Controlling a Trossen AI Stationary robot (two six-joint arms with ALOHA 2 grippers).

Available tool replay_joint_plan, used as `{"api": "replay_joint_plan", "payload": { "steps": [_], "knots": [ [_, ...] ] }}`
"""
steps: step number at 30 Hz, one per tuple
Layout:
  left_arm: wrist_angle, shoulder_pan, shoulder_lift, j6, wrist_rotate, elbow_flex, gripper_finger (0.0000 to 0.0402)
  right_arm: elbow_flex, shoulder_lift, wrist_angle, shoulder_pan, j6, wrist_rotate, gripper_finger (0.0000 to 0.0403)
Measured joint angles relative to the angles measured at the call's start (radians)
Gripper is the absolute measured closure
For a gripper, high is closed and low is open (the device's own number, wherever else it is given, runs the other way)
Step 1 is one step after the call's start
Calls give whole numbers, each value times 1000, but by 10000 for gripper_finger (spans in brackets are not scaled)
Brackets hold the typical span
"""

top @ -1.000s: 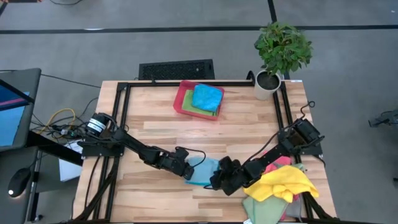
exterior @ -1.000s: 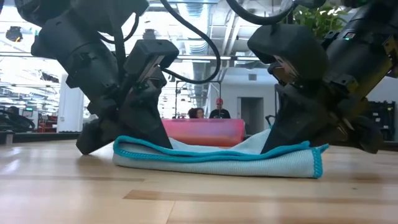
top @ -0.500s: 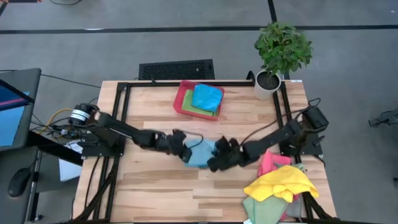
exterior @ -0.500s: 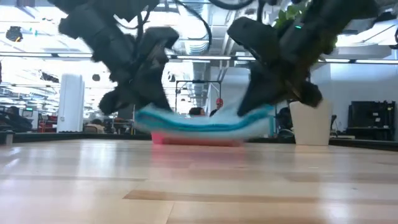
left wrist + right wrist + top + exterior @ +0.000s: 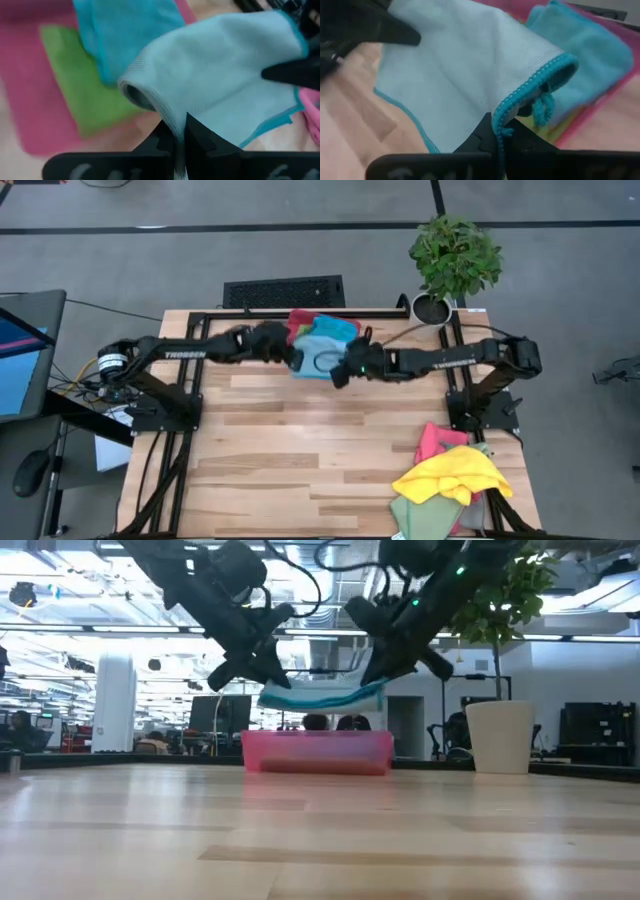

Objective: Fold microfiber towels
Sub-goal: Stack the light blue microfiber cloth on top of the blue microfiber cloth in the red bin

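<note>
- The left fingers [image 5: 176, 135] are clenched on one end of a folded light blue towel [image 5: 318, 360]; the right fingers [image 5: 496, 131] are pinched tight on its other end, at the turquoise stitched hem.
- In the high view the left gripper [image 5: 285, 352] and the right gripper [image 5: 342, 370] meet at the far middle of the surface [image 5: 320, 450], with the towel stretched between them.
- In the low view the towel [image 5: 322, 696] hangs clear in the air, just above the red tray [image 5: 317, 752].
- The tray [image 5: 291, 342] sits at the far edge and already carries a green towel [image 5: 80, 95] with a brighter blue towel [image 5: 117, 35] lying on top of it.
- A pile of unfolded towels lies at the near right corner: yellow [image 5: 455, 475] on top, pink [image 5: 432, 442] behind it, green [image 5: 425, 515] beneath.
- A potted plant [image 5: 452, 260] stands at the far right corner.
</note>
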Motion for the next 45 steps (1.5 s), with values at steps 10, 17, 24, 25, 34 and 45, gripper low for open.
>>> {"api": "replay_joint_plan", "payload": {
  "steps": [10,17,24,25,34,45],
  "knots": [
    [-34,157,192,146,67,189,399,-1,63,69,-211,-101,-116,373],
    [-143,205,380,215,79,362,395,3,102,98,-284,-145,-161,373],
    [-185,211,420,251,80,419,392,0,173,96,-320,-148,-217,356],
    [-193,209,418,254,58,420,390,2,189,110,-320,-148,-216,351],
    [-216,214,419,331,-1,419,313,0,209,133,-320,-210,-205,284],
    [-310,214,417,356,-30,468,179,1,50,64,-320,-260,-99,169]
  ]
}}
